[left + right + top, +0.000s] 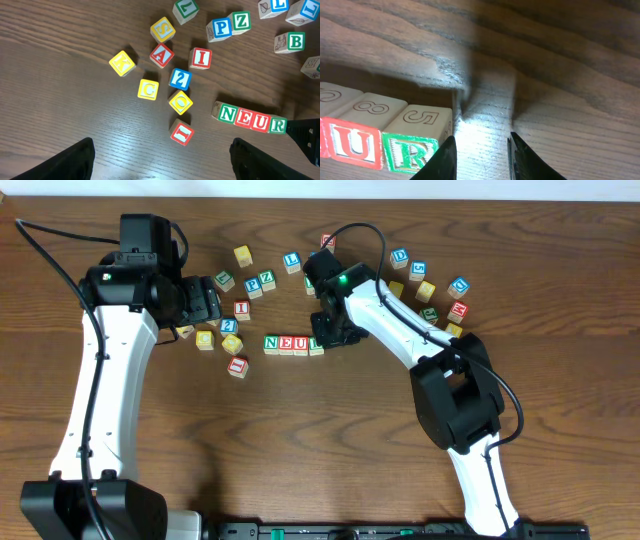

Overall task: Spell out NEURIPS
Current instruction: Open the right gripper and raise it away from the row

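Spelling NEURIPS, I have four wooden letter cubes laid: the NEUR row sits mid-frame. My right gripper is beside it, jaws slightly apart and empty. My left gripper gapes wide. The red I cube, blue P cube and yellow S cube are unplaced, upper centre.

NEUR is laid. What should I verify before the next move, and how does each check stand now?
1. Row reads NEUR, cubes touching: ok.
2. Right gripper empty, jaws apart beside R: ok.
3. Left gripper open and empty: ok.
4. I stands free of its neighbours: ok.
5. P free to grasp: not ok, it touches Z.
6. Table bare just past R: ok.
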Action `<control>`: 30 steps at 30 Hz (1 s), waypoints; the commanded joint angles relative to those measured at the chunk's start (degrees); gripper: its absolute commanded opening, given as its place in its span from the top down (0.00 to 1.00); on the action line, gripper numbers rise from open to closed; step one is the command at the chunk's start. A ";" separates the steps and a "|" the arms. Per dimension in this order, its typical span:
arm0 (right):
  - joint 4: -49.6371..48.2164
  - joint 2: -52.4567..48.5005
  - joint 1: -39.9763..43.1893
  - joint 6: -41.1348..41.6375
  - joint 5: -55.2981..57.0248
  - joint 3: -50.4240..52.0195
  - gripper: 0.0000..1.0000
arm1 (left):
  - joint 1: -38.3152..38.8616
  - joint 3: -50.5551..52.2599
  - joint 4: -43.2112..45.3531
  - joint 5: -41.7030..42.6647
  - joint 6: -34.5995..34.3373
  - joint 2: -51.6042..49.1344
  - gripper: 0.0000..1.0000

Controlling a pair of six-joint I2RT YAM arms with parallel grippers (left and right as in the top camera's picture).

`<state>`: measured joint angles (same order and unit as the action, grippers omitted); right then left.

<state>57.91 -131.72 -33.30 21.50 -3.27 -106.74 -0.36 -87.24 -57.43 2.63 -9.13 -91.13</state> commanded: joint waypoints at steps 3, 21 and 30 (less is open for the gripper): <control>1.16 1.29 -0.07 0.81 -0.83 0.37 0.71 | -0.22 -1.11 -0.13 -0.50 0.31 -0.22 0.15; 1.27 1.29 -0.24 1.22 -1.88 0.37 0.69 | -0.22 -1.11 -0.13 -0.50 0.31 -0.22 0.15; 2.03 2.21 1.31 1.11 -1.55 -1.29 0.69 | -0.22 -1.11 -0.09 -0.52 0.31 -0.22 0.15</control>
<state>59.33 -131.72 -33.12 21.93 -4.75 -106.76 -0.36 -87.24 -57.43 2.63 -9.13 -91.13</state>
